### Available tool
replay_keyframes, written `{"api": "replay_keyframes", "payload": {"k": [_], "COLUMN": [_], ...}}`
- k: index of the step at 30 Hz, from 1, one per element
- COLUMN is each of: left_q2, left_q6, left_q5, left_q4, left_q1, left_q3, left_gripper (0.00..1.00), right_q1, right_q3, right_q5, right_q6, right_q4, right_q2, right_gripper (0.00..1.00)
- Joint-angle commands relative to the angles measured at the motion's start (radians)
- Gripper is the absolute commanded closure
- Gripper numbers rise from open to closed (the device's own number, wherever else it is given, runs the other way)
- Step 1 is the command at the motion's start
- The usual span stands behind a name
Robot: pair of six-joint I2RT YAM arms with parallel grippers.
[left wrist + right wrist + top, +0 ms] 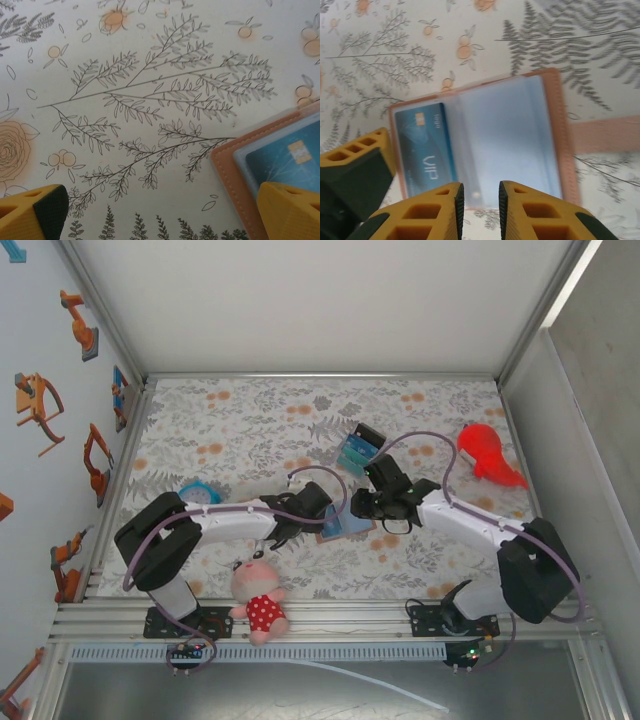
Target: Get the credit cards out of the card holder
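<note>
Tan card holder (510, 135) lies open, far edge clear.

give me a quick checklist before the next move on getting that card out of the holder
1. card holder lying open and flat: ok
2. blue card in sight in a clear pocket, not yet pulled out: ok
3. left pincer wide open, one finger over the holder's corner: ok
4. right pincer at the holder's near edge, jaws almost together; gripping anything: cannot tell
5. more cards in the other pockets: cannot tell, the sleeves look hazy
</note>
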Motion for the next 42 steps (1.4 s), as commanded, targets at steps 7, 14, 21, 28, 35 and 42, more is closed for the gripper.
{"api": "replay_keyframes", "payload": {"k": [7,14,21,28,35,42], "left_q2": [0.045,0.059,0.057,0.072,0.073,0.074], "left_q6": [0.002,0.004,0.004,0.006,0.01,0.007], "left_q5": [-0.006,-0.033,-0.06,-0.069,-0.075,-0.079], "left_q4": [-0.025,-0.049,-0.076,-0.091,-0.092,-0.093], "left_q1": [-0.005,-0.005,-0.005,-0.005,-0.005,-0.006], "left_q3": [-0.003,0.003,0.01,0.028,0.028,0.026], "left_gripper": [0.03,0.03,0.03,0.03,0.03,0.03], "right_q1": [-0.005,-0.024,-0.057,-0.075,-0.079,-0.085], "right_q3": [0.049,0.043,0.01,-0.014,-0.026,-0.037], "right_q5": [-0.157,-0.237,-0.322,-0.37,-0.381,-0.387], "right_q6": [0.038,0.061,0.084,0.091,0.085,0.083], "right_q4": [0.11,0.166,0.243,0.293,0.312,0.328], "right_q2": [0.133,0.198,0.232,0.263,0.294,0.312], "right_gripper": [0.78,0.81,0.88,0.89,0.88,0.88]}}
